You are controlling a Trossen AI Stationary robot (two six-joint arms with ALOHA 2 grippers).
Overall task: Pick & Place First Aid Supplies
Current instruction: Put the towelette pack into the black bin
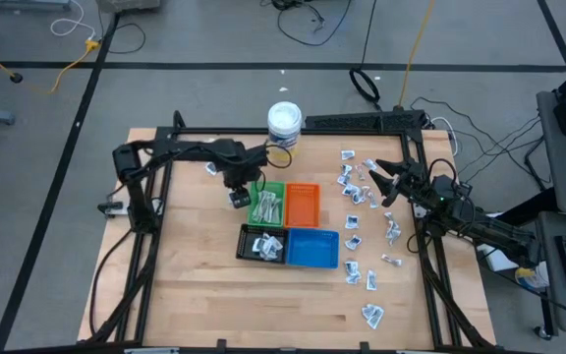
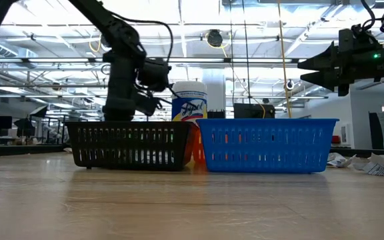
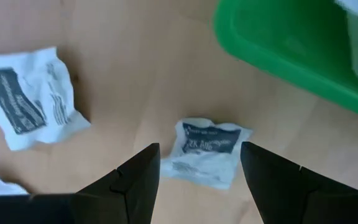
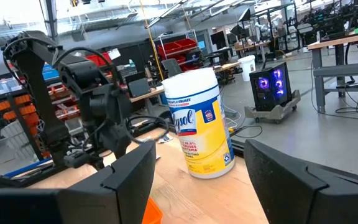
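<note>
Many small white packets with dark print (image 1: 360,193) lie scattered flat on the table's right side. More lie in the green tray (image 1: 267,205) and the black tray (image 1: 262,243). My left gripper (image 1: 241,194) is open just left of the green tray, pointing down. In the left wrist view it (image 3: 199,167) stands over one crumpled packet (image 3: 207,151) on the wood, a finger on either side, not touching. Another packet (image 3: 28,99) lies nearby. My right gripper (image 1: 381,182) is open and raised over the scattered packets, pointing level toward the table's left (image 2: 312,65).
An orange tray (image 1: 303,202) and a blue tray (image 1: 312,249) sit beside the green and black ones at the table's middle. A white-lidded, yellow-labelled tub (image 1: 284,123) stands at the far edge. Bare wood lies at the near left of the table.
</note>
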